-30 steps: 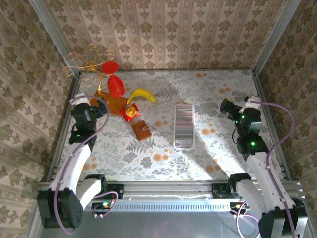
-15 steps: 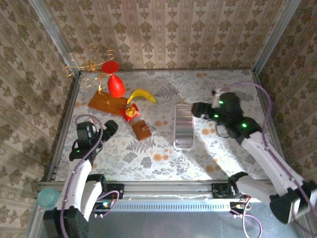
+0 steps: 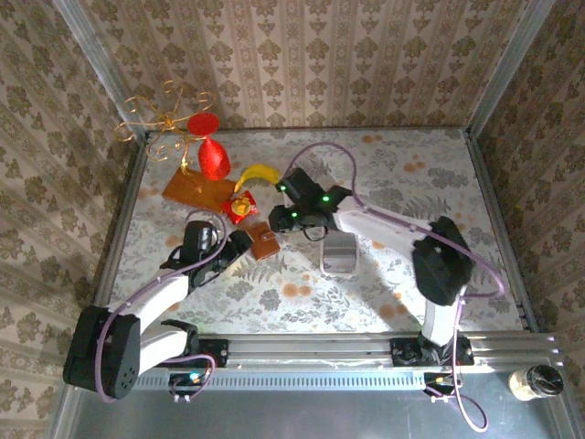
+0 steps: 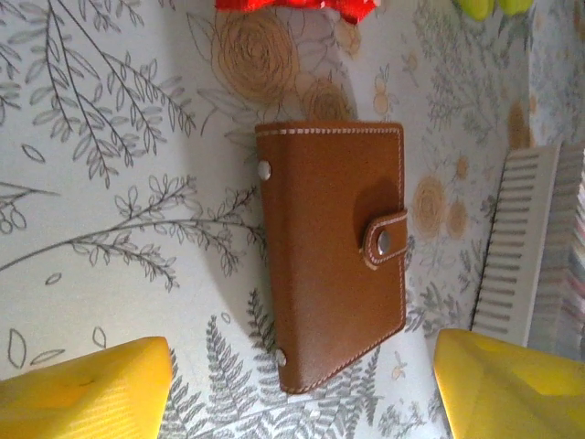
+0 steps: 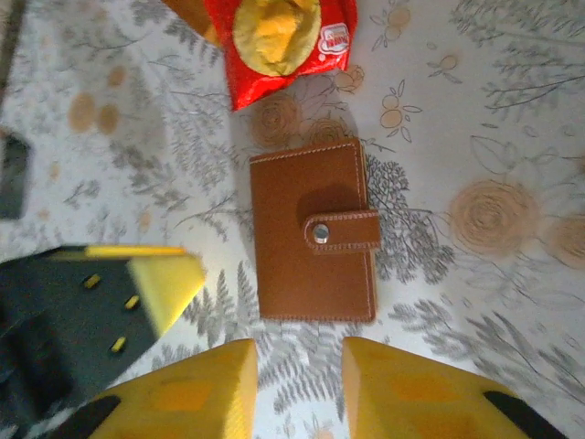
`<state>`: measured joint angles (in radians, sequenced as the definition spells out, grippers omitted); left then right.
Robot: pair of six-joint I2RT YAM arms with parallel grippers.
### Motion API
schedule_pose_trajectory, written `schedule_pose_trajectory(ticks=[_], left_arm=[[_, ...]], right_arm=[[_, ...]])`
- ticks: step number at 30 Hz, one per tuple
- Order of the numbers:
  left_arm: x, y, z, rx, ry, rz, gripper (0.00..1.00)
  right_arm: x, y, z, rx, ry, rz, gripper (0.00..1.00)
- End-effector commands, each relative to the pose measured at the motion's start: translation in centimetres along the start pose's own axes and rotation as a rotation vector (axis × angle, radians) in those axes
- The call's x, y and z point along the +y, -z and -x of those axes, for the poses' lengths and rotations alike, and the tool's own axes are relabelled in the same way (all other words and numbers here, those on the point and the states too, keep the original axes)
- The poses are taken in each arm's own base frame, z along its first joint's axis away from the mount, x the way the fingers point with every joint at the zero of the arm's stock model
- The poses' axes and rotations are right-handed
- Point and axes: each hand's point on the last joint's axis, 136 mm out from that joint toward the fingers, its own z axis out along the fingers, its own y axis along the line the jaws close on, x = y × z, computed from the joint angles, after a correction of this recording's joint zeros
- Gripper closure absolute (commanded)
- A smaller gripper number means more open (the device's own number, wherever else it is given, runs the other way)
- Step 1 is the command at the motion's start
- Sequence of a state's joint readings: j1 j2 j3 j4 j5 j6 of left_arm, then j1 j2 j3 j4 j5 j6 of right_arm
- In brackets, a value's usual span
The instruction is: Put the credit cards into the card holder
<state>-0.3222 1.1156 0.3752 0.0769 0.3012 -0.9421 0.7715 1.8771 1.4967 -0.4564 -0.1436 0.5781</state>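
The card holder [image 3: 266,243] is a small brown leather wallet, lying flat with its tab snapped shut [image 4: 334,256] [image 5: 315,242]. To its right the credit cards [image 3: 340,254] lie as a pale striped strip [image 4: 539,247], their far part hidden under my right arm. My left gripper [image 3: 239,245] is open, and the wallet's near end lies between its yellow fingers [image 4: 82,389] without touching them. From the right my right gripper [image 3: 277,219] hangs just short of the wallet. Its fingers [image 5: 183,393] stand a narrow gap apart with nothing between them.
A red snack packet [image 3: 239,207] [image 5: 274,41] lies just beyond the wallet. Behind it are a banana [image 3: 260,174], an orange-brown board [image 3: 198,190] and a red ornament on a gold wire stand [image 3: 212,160]. Patterned walls close in three sides of the table.
Both arms have swung in from the table's sides to the wallet, the right one crossing over the cards. Both pairs of jaws have narrowed, the right far more.
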Motion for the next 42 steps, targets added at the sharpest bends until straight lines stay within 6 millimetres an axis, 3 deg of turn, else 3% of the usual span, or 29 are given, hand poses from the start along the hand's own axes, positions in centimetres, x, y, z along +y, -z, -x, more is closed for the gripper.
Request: schedule_pose_trajectory(ticks=[1, 6, 14, 23, 29, 42], left_arm=[[-1.0, 0.2, 1.3, -0.055, 0.007, -0.029, 0.24], [-0.4, 0.5, 1.0, -0.065, 0.017, -0.017, 0.25], [0.2, 0.8, 0.4, -0.049, 0.018, -0.001, 0.26], [0.3, -0.1, 0.0, -0.015, 0.024, -0.013, 0.29], [0.0, -1.3, -0.3, 0.023, 0.022, -0.034, 0.38], [-2.6, -4.0, -1.9, 0.121, -0.009, -0.133, 0.54]], right_arm=[[0.0, -3.1, -0.4, 0.078, -0.050, -0.018, 0.72], [-0.1, -7.0, 0.8, 0.089, -0.061, -0.044, 0.73], [-3.0, -10.3, -0.9, 0.162, -0.086, -0.164, 0.76], [-5.3, -9.7, -5.0, 0.200, -0.192, -0.206, 0.84], [-5.5, -8.9, -6.6, 0.177, -0.221, -0.191, 0.84], [-5.7, -8.9, -7.0, 0.186, -0.214, -0.198, 0.84]])
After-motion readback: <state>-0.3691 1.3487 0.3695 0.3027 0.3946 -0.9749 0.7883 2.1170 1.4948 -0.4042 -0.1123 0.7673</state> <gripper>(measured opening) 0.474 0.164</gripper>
